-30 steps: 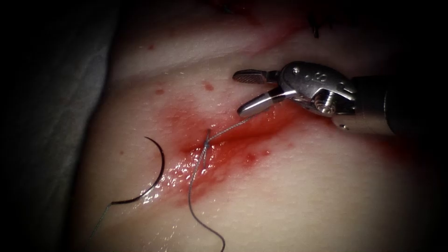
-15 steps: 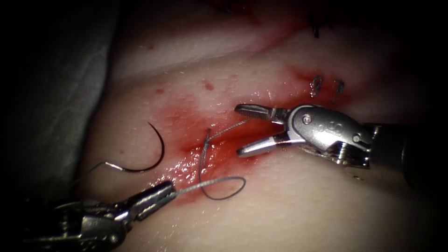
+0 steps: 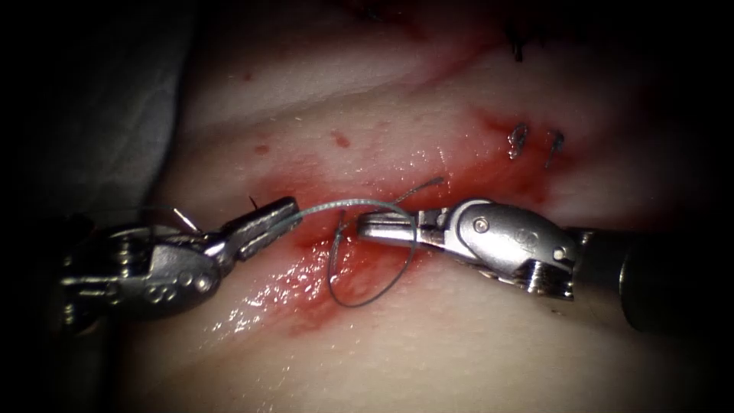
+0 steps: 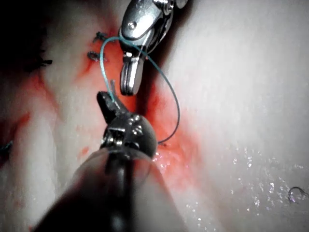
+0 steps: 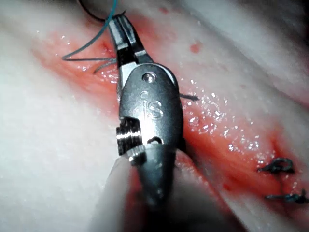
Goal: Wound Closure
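Observation:
My left tool (image 3: pixel 284 213) comes in from the left, its jaws shut on the thread (image 3: pixel 344 202) just left of the cut (image 3: pixel 359 264). From there the thread arcs over my right tool (image 3: pixel 365 226) and drops in a loop (image 3: pixel 382 292) round its jaws, back to the stitch. The right jaws are shut at the stitch but empty, over the short tail, whose free end (image 3: pixel 430 184) sticks out beyond them. The needle (image 3: pixel 251 203) hangs on its thread left of the cut, mostly hidden behind the left tool. The left wrist view has the left tool (image 4: pixel 104 99) under the right tool (image 4: pixel 128 86).
Two finished dark stitches (image 3: pixel 518 141) (image 3: pixel 552 149) sit farther right along the cut. Red fluid (image 3: pixel 306 268) wets the tissue around the stitch. Grey cloth (image 3: pixel 92 115) borders the tissue on the left.
The left tool came in from the lower left holding the thread and carried it up and across. The right tool moved down-left into the loop and closed its jaws.

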